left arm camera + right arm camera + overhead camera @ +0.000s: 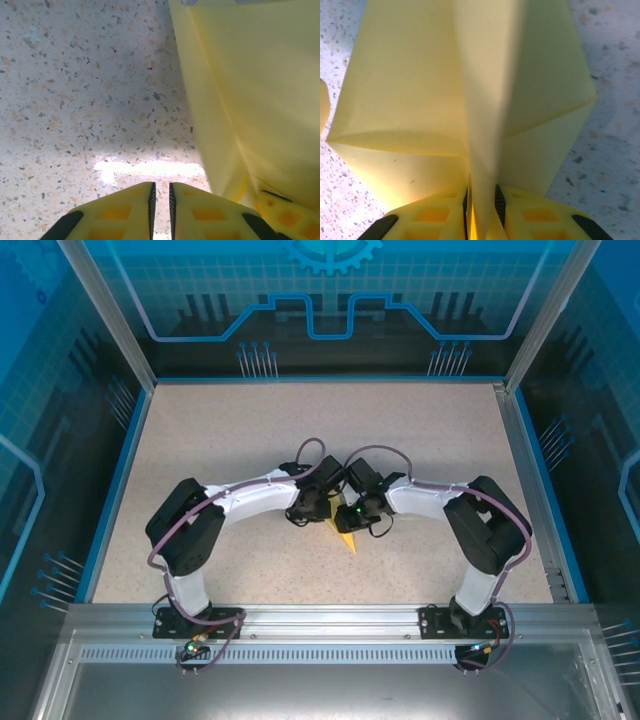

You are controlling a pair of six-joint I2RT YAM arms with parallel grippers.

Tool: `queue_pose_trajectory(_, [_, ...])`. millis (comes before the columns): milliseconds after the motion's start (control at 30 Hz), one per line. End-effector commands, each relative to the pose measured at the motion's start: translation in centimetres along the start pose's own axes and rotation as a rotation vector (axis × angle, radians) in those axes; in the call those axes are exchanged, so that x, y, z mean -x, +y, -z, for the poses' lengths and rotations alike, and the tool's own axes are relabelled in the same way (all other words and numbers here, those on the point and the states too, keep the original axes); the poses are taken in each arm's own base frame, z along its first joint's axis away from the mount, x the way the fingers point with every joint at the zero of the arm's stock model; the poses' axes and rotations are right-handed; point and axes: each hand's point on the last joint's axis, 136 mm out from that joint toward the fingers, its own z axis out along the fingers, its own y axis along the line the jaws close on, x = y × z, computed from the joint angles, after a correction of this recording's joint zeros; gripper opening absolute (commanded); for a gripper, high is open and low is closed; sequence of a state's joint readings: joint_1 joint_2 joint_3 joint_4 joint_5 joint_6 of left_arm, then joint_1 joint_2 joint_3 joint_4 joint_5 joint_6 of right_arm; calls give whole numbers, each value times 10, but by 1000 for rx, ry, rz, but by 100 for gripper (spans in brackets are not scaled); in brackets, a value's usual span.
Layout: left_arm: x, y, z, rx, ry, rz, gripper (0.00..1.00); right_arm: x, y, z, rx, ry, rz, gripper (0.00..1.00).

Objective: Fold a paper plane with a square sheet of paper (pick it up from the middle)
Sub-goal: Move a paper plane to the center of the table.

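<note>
The yellow paper plane [415, 90] stands folded, with a raised centre ridge and a wing spread to each side. My right gripper [481, 188] is closing on that ridge, with it between both pads. In the top view its pointed tip [346, 538] sticks out toward the near edge below the two wrists. My left gripper [161, 184] sits just left of the paper [250, 90], with its jaws a narrow slit apart. Only speckled table shows between them, and they hold nothing. Both grippers meet over the table's middle, the left one [312, 508] beside the right one [352, 512].
The speckled beige tabletop [250, 440] is framed by a blue rim and metal posts. An aluminium rail [320, 615] carrying the arm bases runs along the near edge. Blue transparent panels enclose the back and sides.
</note>
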State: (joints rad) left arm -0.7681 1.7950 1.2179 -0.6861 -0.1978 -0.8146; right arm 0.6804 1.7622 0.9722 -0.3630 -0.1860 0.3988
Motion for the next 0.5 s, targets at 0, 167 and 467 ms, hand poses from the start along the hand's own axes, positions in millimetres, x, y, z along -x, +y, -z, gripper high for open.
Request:
queue_pose_trajectory(0, [15, -1, 25, -71, -88, 55, 20, -9, 9, -6, -23, 50, 40, 17])
queue_pose_trajectory(167, [26, 22, 42, -58, -183, 131, 23, 5, 9, 12, -86, 9, 40, 5])
queue_pose_trajectory(467, [37, 71, 51, -49, -256, 274, 27, 38, -23, 57, -398, -87, -96, 2])
